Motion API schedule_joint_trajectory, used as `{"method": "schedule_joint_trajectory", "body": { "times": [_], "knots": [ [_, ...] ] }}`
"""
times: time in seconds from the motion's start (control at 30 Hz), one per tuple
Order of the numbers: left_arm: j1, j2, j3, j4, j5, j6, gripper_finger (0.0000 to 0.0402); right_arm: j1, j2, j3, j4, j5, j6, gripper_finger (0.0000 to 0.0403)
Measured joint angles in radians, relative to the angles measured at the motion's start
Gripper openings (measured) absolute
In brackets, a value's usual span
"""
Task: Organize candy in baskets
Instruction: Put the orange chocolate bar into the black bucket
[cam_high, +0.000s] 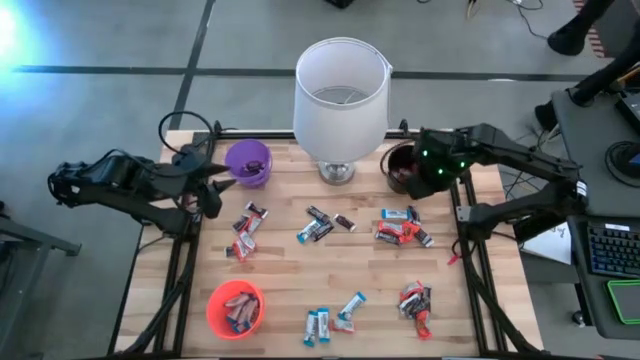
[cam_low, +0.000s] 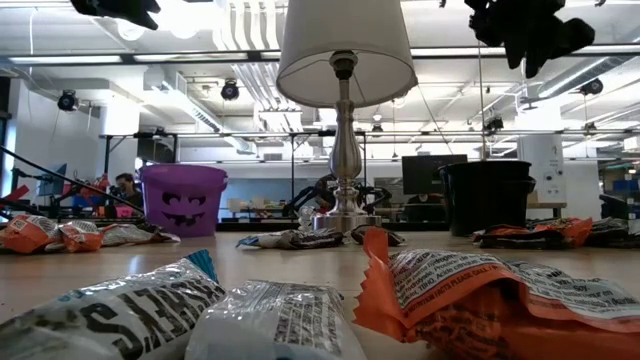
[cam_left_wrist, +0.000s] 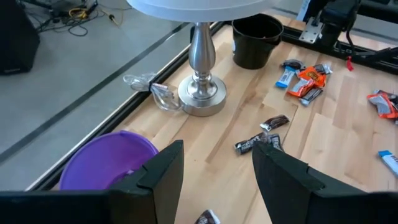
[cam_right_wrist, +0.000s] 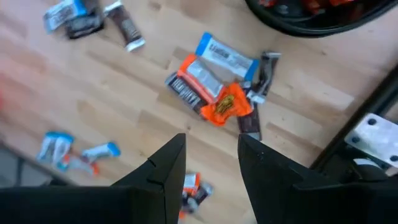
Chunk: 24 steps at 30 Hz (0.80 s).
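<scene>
Candy is scattered all over the wooden table (cam_high: 280, 270) in about seven little clumps. From above: one clump (cam_high: 246, 232) with red and dark wrappers near the left edge, a blue-and-dark bunch (cam_high: 316, 228) in the middle with a single dark bar (cam_high: 344, 222) just beside it, a mixed blue, orange and dark pile (cam_high: 402, 228) toward the right, a red pile (cam_high: 416, 302) lower right, a pair of blue-and-white bars (cam_high: 317, 325) near the front edge, and another blue one (cam_high: 351, 308) next to them. Exact bar count is hard to call since they overlap.

Baskets: three. The purple basket (cam_high: 248, 163) sits at the back left. The black basket (cam_high: 402, 168) is at the back right with some red wrappers inside. The orange basket (cam_high: 235, 308) is at the front left and holds a few bars, I count maybe three or four. One white lamp (cam_high: 340, 95) on a metal base stands between the purple and black baskets.

The left gripper (cam_left_wrist: 214, 168) hangs above the table right by the purple basket, fingers spread apart with nothing between them. The right gripper (cam_right_wrist: 210, 165) hovers up over the mixed pile, just in front of the black basket, fingers also parted and empty.
</scene>
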<state>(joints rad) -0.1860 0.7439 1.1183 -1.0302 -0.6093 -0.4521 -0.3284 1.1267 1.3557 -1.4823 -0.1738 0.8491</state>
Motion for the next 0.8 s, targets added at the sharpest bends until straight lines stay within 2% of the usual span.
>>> {"method": "schedule_joint_trajectory", "body": {
  "times": [0.17,0.3,0.47,0.8],
  "knots": [
    [0.0,-0.006,0.0,0.0,0.0,0.007,0.0173,0.092,0.0,-0.063,0.032,0.119,0.175,0.0137],
    [0.0,-0.007,0.0,0.0,0.0,0.007,0.0173,0.153,-0.001,-0.134,0.071,0.123,0.266,0.0137],
    [0.0,-0.007,0.0,-0.006,0.001,0.007,0.0173,0.226,-0.007,-0.233,0.201,0.123,0.358,0.0137],
    [0.0,-0.029,0.0,-0.012,0.014,0.007,0.0173,0.312,-0.07,-0.431,0.374,0.147,0.538,0.0137]
  ]
}}
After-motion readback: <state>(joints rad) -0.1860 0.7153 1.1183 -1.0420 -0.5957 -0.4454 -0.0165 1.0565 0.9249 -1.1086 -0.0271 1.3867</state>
